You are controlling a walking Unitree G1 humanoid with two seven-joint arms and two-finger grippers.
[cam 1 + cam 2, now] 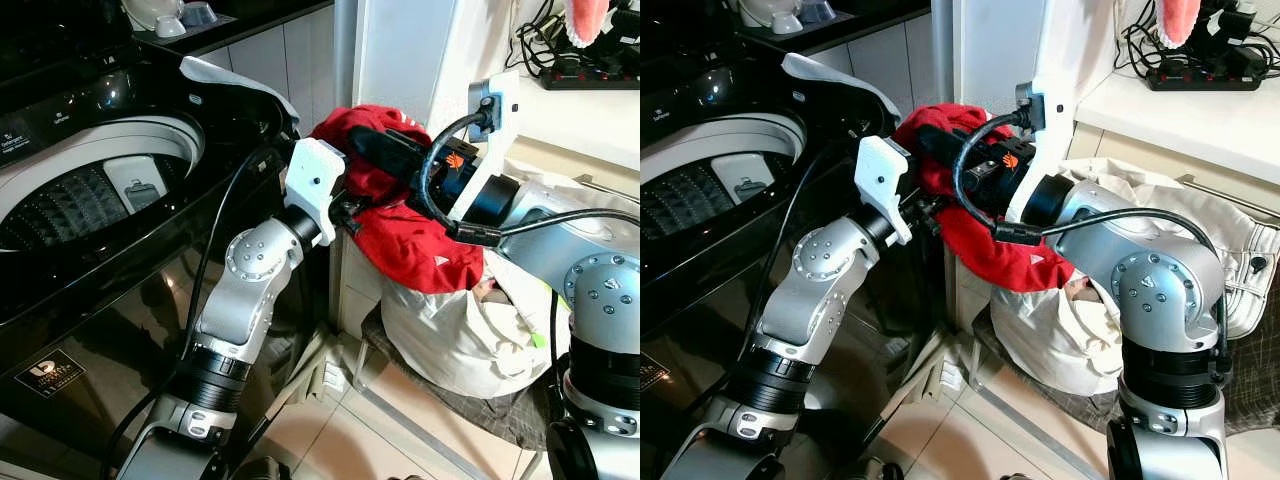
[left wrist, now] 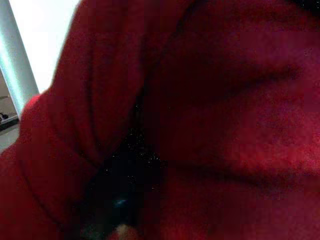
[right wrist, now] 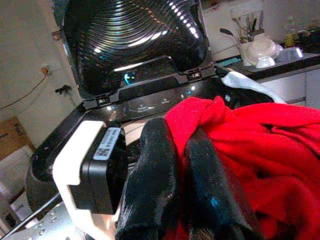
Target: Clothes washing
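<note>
A red garment hangs bunched over a white laundry bag, just right of the black top-load washing machine. The machine's lid stands up and its drum is uncovered. My right gripper is shut on the top of the red garment, with cloth pinched between its black fingers. My left gripper presses into the garment's left side, buried in red folds.
The laundry bag sits on a low stand over the tiled floor, against a white cabinet. A counter with a power strip lies at the right. Dishes stand on a dark counter behind the washer.
</note>
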